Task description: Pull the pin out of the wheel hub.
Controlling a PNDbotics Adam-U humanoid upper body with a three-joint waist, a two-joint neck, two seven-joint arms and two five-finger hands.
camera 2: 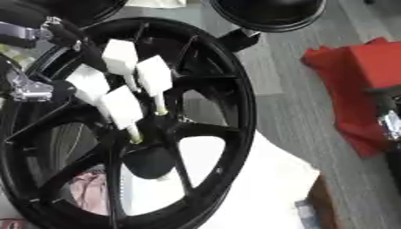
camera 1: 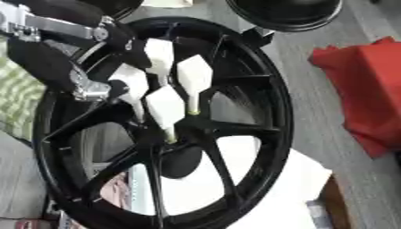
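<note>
We find a large black spoked wheel rim of glossy metal standing tilted across most of both views, its thin spokes meeting at a dark hub a little below the middle. Through the gaps between the spokes a white flat surface shows, smooth and plain. To the right lies a crumpled red cloth on a grey striped floor. At the top edge a round black glossy object is partly in view.

Four white pins with broad faceted heads and slim yellowish shafts stand in a cluster at the hub, their shafts pointing down toward it. The two lower ones reach the hub face; whether they are seated in holes we cannot tell.

The left hand, black with silver joints, comes in from the upper left and lies against the cluster, one dark finger reaching between the left and top pin heads. We cannot tell whether its fingers are curled about any pin or merely alongside.

The right eye view alone shows, at its right edge over the red cloth, a dark limb with a silver joint, part of the right hand. The left eye view shows more of the rim's left arc.
</note>
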